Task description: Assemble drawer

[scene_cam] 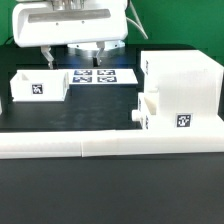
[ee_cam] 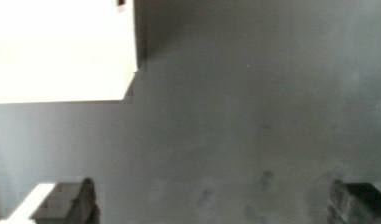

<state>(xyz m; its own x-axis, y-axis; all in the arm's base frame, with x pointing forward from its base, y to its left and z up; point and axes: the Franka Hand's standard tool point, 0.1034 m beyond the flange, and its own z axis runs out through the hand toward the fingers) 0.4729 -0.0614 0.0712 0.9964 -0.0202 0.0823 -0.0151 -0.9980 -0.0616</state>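
Observation:
The tall hollow housing (scene_cam: 182, 85) stands at the exterior view's right, with a tag on its front. One knobbed tray (scene_cam: 150, 108) sits against its open side, knob (scene_cam: 137, 118) pointing to the exterior view's left. The other tray (scene_cam: 38, 86) lies apart at the exterior view's left, tag facing forward. My gripper (scene_cam: 75, 55) hangs above the table behind that tray, open and empty. In the wrist view the gripper (ee_cam: 213, 200) is over dark table, fingertips (ee_cam: 68, 203) wide apart. A plain white surface (ee_cam: 59, 50) fills one corner; I cannot tell which part it is.
The marker board (scene_cam: 95, 75) lies flat under the arm at the back. Long low white border bars (scene_cam: 100, 147) run along the front of the work area. Black table surface (scene_cam: 90, 110) lies between the left tray and the housing.

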